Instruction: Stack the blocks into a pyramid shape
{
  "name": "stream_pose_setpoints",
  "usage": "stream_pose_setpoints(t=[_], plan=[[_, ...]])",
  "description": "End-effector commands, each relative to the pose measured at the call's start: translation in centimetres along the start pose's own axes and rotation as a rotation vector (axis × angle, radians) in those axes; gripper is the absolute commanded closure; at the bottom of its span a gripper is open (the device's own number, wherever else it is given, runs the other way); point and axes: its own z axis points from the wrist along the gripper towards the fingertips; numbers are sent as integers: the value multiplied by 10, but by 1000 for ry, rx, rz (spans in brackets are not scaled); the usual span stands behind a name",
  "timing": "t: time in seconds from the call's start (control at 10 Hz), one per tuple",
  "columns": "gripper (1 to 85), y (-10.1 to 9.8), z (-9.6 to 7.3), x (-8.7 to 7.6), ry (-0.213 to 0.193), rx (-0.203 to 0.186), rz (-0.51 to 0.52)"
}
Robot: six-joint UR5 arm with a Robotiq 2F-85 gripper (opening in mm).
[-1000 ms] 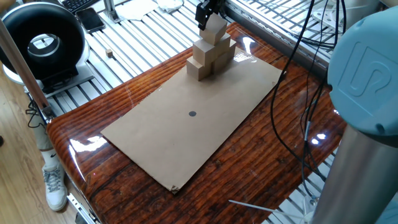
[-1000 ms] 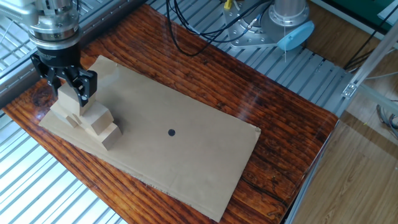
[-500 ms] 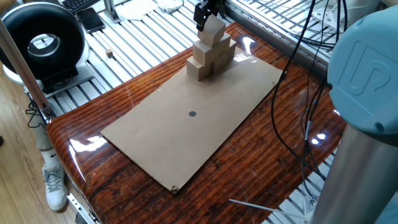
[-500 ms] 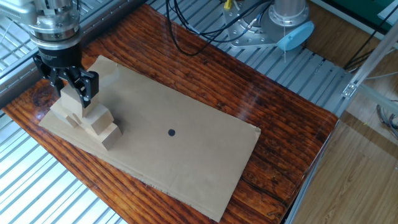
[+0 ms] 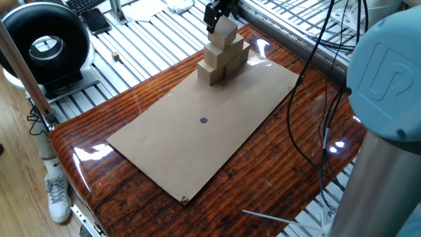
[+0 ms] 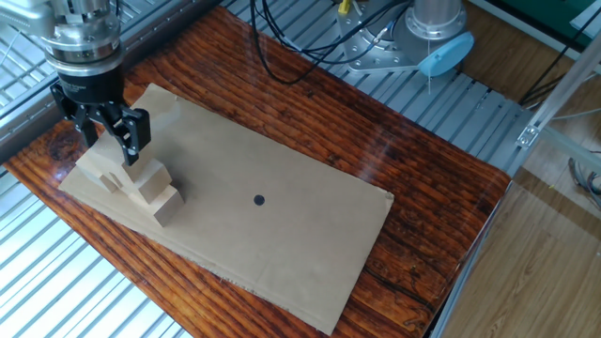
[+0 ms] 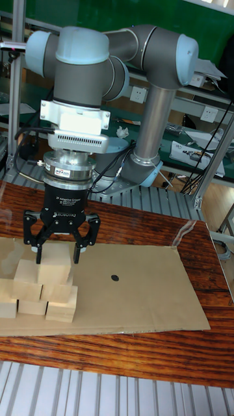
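Observation:
The blocks form a pyramid (image 5: pixel 220 56) at the far end of the brown cardboard sheet (image 5: pixel 191 148). The pyramid is three tiers high, with a single top block (image 5: pixel 225 31). In the tall fixed view the top block (image 7: pixel 55 263) rests on two middle blocks (image 7: pixel 45 290) above the bottom row (image 7: pixel 32 307). My gripper (image 7: pixel 57 253) hangs straight down over it, open. Its fingers (image 7: pixel 77 249) straddle the top block's upper part with a small gap on the right side only. From the other fixed view, the gripper (image 6: pixel 113 148) hides most of the top block above the stack (image 6: pixel 141 183).
A black dot (image 5: pixel 203 120) marks the sheet's middle. A round black device (image 5: pixel 45 45) and a tiny tan cube (image 5: pixel 116 57) sit on the slatted metal bench to the left. Cables (image 5: pixel 316 79) hang at the right, by the arm's body (image 5: pixel 385 92).
The fingers have spread away from the top block, and the gripper has stayed at the same height. The block stays on the stack.

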Motion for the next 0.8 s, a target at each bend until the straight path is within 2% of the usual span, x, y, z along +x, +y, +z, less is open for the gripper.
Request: stream_pose_setpoints(t=[0.0,0.4,0.5,0.7], plan=[[167,0,0,-1,-8,-8,0],[170,-3,0,-2,-10,2,-9],[170,-9,0,-1,-11,26,-37],[170,-13,-6,-1,-11,48,-59]])
